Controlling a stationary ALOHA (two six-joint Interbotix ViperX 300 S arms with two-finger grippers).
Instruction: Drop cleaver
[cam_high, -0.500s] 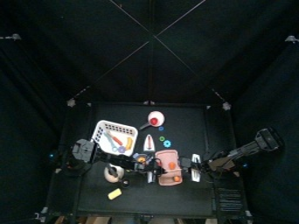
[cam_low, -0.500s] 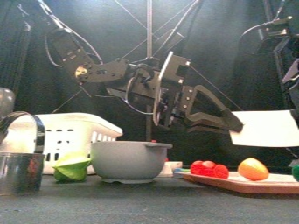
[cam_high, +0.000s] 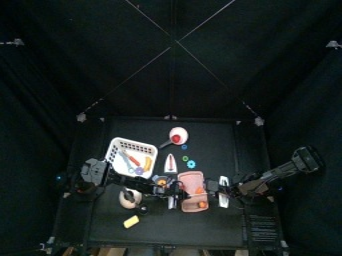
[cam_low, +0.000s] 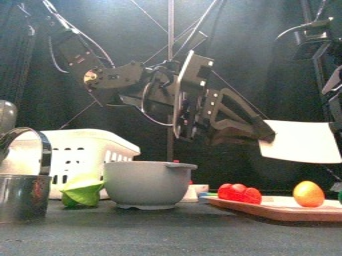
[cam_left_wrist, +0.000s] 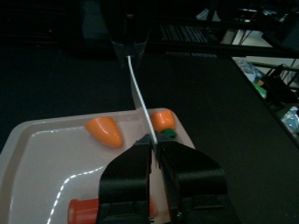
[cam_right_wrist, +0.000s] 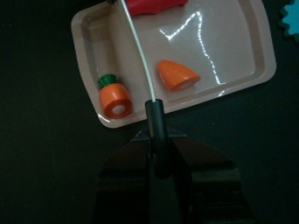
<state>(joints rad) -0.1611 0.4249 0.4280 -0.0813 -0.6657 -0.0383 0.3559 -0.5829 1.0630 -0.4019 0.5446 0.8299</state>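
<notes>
left arm: reaching across the table's middle from the left, forearm sloping down toward the right in front view
left gripper (cam_left_wrist: 152, 144): black jaws pressing together on the near end of the cleaver, gripping it edge-on
right arm: coming in from the right side, hanging at the right edge in front view
right gripper (cam_right_wrist: 152, 109): jaws closing tight on the cleaver's black handle, pointing down over the tray
task item: small flat whitish-silver rectangular cleaver (cam_low: 305, 140), being held in the air, tilting slightly, hanging above the tray and well clear of it
below the cleaver: shallow salmon-pink rectangular plastic tray (cam_right_wrist: 93, 52), sitting right of the bowl
counts, cleaver: one
counts, tray: one
counts, on tray: two orange carrot-like pieces, one with a green top (cam_right_wrist: 114, 96), one plain wedge (cam_right_wrist: 177, 73); one red piece (cam_low: 241, 193) lying at the tray's left end in front view
counts, off tray: one white slatted plastic basket (cam_low: 80, 150) sitting on the left, one round grey bowl (cam_low: 150, 182) standing in front of it, one green wedge (cam_low: 83, 192) lying just left of the bowl, one metal cup (cam_low: 20, 195) standing at far left
far side of table: one pointed white-and-red cone (cam_high: 178, 135), lying apart from the rest
</notes>
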